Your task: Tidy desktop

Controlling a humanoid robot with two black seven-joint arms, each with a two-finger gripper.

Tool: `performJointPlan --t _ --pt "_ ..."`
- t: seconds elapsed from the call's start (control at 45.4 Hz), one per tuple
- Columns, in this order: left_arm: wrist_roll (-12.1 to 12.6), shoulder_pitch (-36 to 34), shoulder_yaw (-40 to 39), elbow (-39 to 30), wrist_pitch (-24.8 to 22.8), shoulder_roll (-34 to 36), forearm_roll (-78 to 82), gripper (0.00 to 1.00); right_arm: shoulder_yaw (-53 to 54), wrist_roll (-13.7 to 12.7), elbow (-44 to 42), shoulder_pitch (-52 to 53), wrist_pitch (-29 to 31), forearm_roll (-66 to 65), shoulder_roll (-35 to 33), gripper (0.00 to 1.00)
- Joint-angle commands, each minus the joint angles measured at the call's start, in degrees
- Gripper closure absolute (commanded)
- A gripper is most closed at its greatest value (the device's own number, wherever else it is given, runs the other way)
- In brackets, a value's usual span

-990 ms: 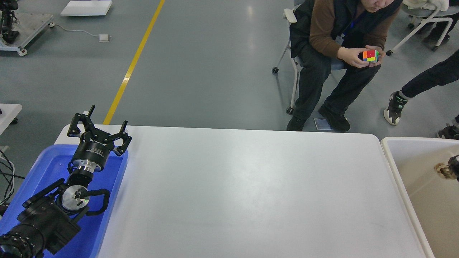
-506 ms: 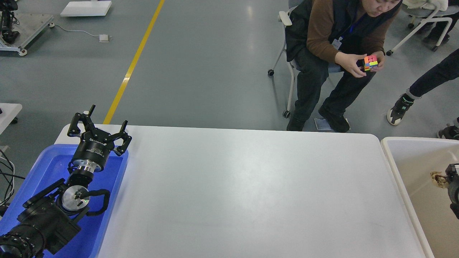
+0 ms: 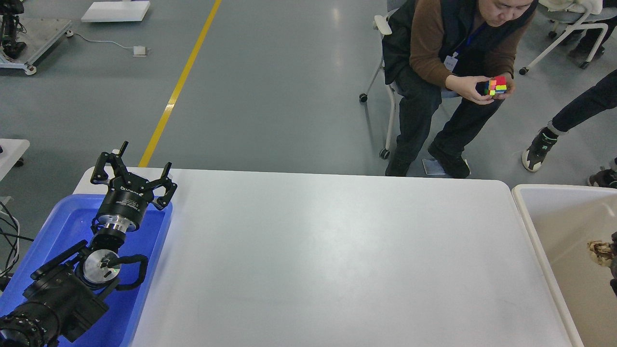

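The desktop is a wide glossy white tabletop with rounded corners, and nothing lies on it. My left gripper is open and empty, hovering over the far end of a blue tray at the desktop's left edge. My right gripper shows only as a dark sliver at the right edge of the view, over the beige bin. A small crumpled brown scrap hangs at its tip, above the bin's inside.
A seated person turns a coloured cube just beyond the desktop's far edge. Another person's leg and shoe are at the far right. A yellow floor line runs behind the table. Cables hang at the left.
The right gripper and the brown scrap moved left, then back right and lower over the bin. The seated person shifted on the chair. The left arm has not moved.
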Motion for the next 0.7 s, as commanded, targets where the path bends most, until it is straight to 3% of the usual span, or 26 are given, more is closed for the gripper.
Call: performJointPlan --t 0.0,0.33,0.682 --pt "0.0 -0.1 0.0 0.0 0.0 0.0 0.0 0.0 1.8 0.2 0.0 -0.4 -0.2 0.7 0.2 0.02" --pt "0.0 -0.1 0.0 0.0 0.0 0.0 0.0 0.0 2.4 0.3 0.5 2.4 0.3 0.7 0.2 0.02" --pt "0.0 -0.1 0.0 0.0 0.0 0.0 0.0 0.0 14.8 -0.3 3.0 12.4 1.5 0.8 -0.3 0.01"
